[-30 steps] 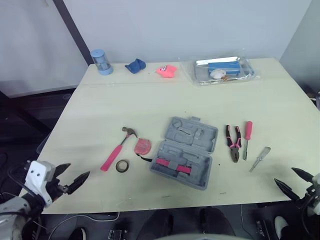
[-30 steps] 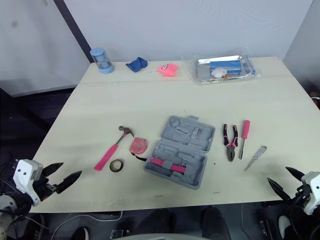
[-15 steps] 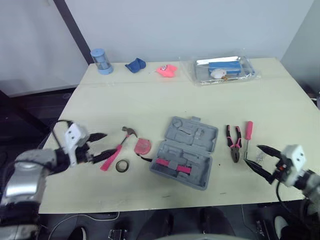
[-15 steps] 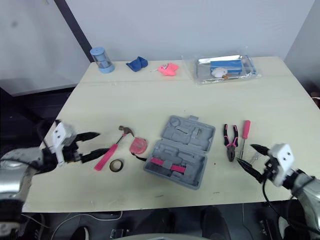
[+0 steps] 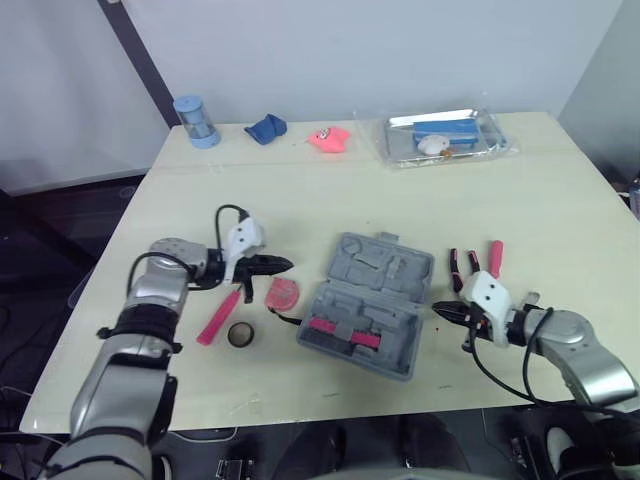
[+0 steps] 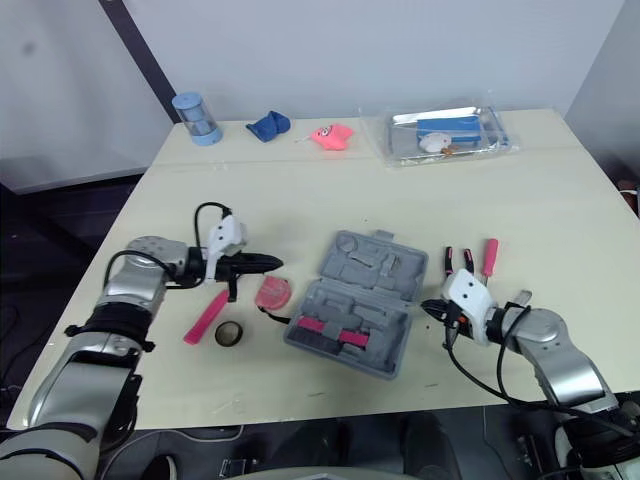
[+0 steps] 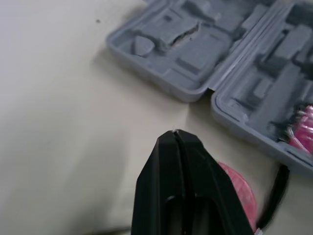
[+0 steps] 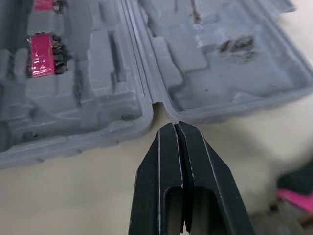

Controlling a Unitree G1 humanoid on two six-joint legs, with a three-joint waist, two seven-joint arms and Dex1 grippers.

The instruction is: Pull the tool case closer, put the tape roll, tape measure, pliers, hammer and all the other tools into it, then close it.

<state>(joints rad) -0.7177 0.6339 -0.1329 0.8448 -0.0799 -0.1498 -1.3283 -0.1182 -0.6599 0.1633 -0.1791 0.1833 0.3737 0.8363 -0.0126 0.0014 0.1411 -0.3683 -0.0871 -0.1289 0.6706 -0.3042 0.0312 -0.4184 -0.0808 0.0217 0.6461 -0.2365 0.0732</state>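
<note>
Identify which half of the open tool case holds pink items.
The near half, toward the robot: pink pieces sit in its slots; the far half is bare grey.

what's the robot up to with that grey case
The robot is working at the open grey tool case in the middle of the table. Its left gripper is at the case's left side, beside the pink tape measure, and its right gripper is at the case's right edge near the hinge. Both have their jaws shut on nothing. The hammer, tape roll, pliers and red screwdriver lie outside the case.
</note>
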